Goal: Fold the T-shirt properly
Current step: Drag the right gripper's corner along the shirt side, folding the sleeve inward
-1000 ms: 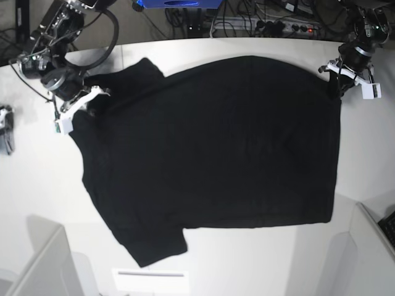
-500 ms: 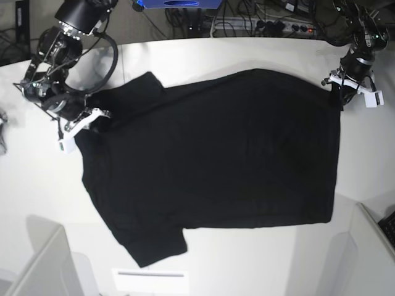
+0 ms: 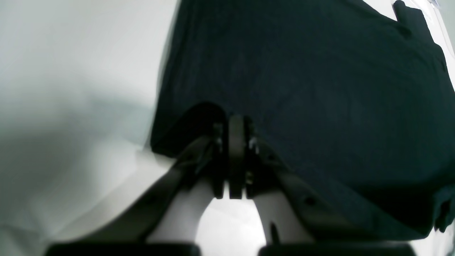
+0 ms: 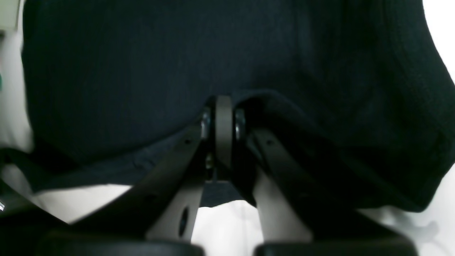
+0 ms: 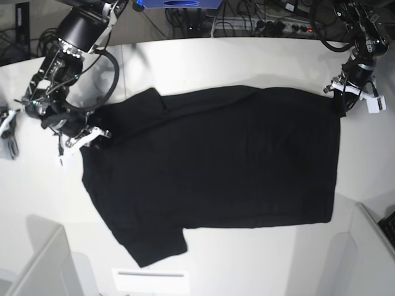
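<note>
The T-shirt is seen as matt black cloth, with a fine knitted weave shown in the right wrist view. The table is presented as a smooth white surface with a faint sheen. The right gripper and left gripper are made of white and black plastic, smooth in finish.

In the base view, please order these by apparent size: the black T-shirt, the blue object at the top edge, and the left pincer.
1. The large black short-sleeved cloth T-shirt, by far the largest.
2. The blue object, cut off by the frame, and the left pincer, shut on the shirt's corner, look alike; unsure.
</note>
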`<state>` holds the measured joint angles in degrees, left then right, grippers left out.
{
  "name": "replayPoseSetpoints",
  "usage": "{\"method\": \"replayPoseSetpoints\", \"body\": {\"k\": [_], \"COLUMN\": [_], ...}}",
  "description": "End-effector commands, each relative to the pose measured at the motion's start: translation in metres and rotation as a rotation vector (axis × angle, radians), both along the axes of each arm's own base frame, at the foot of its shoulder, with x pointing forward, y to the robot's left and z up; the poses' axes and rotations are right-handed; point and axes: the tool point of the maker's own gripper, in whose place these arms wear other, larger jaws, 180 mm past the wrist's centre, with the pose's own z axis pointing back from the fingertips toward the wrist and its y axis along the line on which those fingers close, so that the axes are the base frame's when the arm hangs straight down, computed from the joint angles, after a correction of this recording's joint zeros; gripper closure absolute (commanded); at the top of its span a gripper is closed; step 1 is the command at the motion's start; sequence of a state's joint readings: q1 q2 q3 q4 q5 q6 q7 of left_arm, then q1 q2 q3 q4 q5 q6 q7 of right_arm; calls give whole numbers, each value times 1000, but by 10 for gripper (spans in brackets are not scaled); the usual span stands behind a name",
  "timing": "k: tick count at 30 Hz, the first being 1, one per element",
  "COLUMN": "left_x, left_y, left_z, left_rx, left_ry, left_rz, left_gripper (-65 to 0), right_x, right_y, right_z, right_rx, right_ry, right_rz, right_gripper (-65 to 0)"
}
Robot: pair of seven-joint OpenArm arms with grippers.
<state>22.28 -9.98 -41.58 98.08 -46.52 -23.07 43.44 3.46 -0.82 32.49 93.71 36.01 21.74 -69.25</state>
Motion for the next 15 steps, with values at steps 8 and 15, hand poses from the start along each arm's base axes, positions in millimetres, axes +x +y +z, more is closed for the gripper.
{"method": "replayPoseSetpoints", "body": {"k": [8, 15], "left_x": [18, 22], "left_y": [10, 21], "left_z": [16, 4], "left_rx": [2, -40], "left_ry": [-60, -39], "left_rz": [42, 109], "left_gripper": [0, 0], "right_x": [27, 38], "right_y": [0, 16], "right_z": [17, 12], "right_rx": [35, 50], "right_ry": [-59, -72], "right_rz": [-18, 17], "right_gripper": [0, 0]}}
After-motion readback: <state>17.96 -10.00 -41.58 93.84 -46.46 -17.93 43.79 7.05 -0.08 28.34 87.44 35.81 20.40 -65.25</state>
